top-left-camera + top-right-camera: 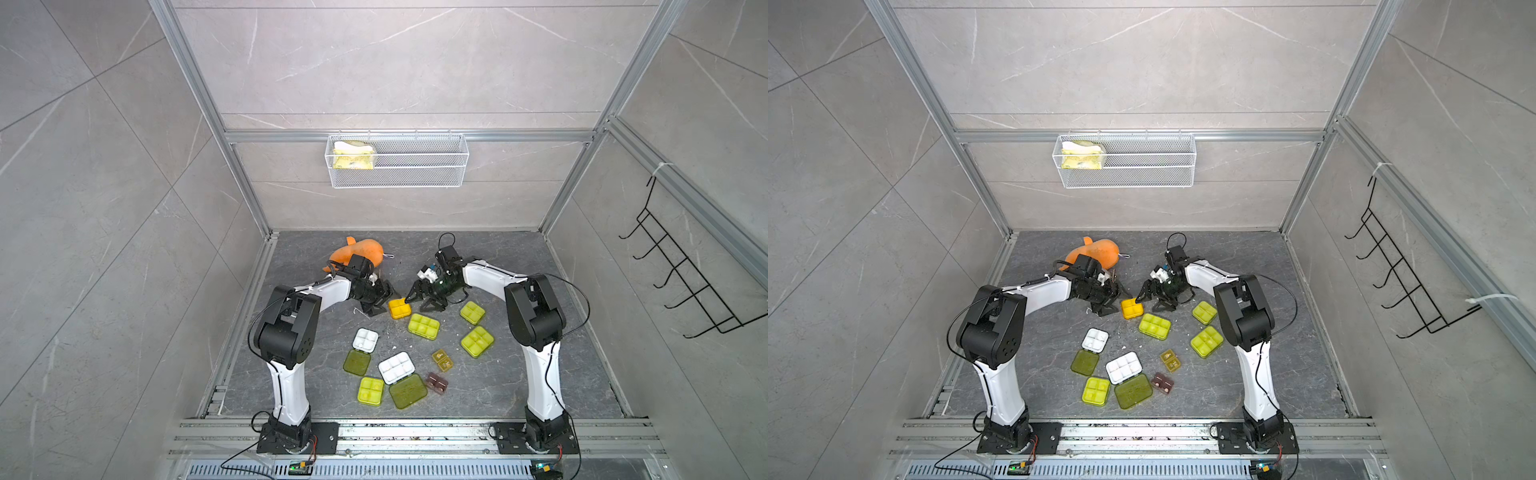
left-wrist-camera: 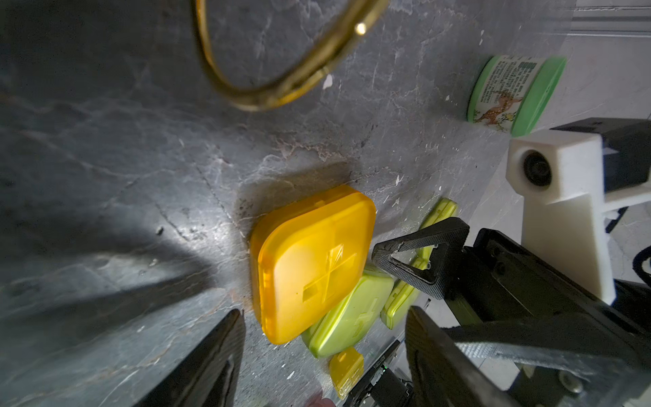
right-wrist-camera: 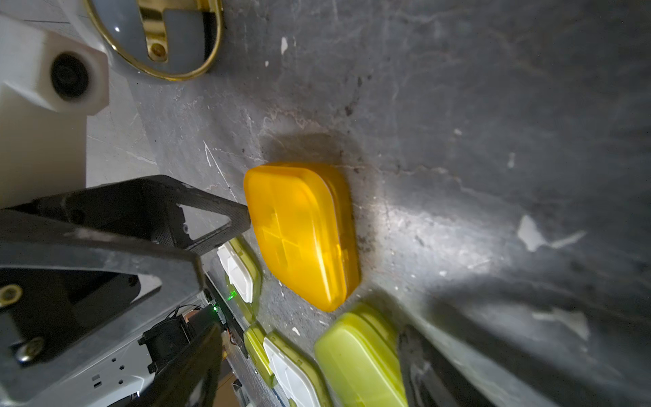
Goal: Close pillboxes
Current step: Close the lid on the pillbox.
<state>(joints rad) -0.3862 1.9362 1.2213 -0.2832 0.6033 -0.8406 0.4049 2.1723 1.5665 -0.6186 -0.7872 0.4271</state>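
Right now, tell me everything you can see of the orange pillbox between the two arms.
The orange translucent plastic pillbox is a rounded square with a cross moulded in its lid. The lid looks shut over a white tray. It lies flat on the dark stone-look tabletop, between the left pincer and right pincer, both open and close to its edges.

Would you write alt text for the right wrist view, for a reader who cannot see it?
A closed orange pillbox lies on the dark stone table, one jaw tip of the left gripper at its edge. Green pillboxes lie nearby.
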